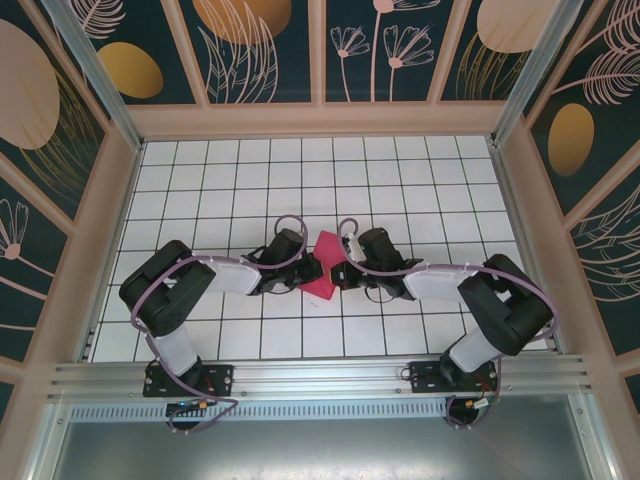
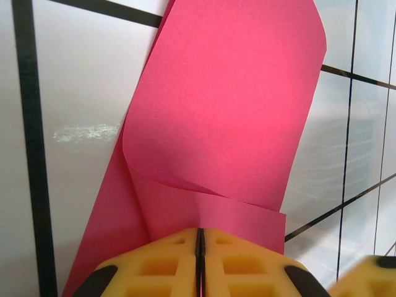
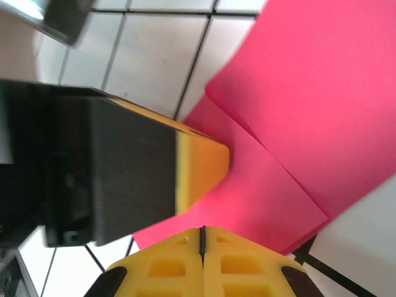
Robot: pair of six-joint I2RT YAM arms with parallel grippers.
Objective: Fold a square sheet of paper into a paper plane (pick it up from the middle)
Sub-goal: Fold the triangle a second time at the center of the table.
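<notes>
Square sheet of paper (image 1: pixel 325 268) lies partly folded near the middle of the white grid table (image 1: pixel 400 180), with one flap curled over. The left gripper (image 2: pixel 199 247) has its fingers pressed together, pinching the paper's edge. The right gripper (image 3: pixel 202 244), facing it closely, is also closed on the paper.

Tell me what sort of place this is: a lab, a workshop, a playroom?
Probably a robot test cell in a lab: a left arm and right arm bolted to a metal rail, a white gridded tabletop, and floral wall panels boxing it in, with a red paper sheet between them.
</notes>
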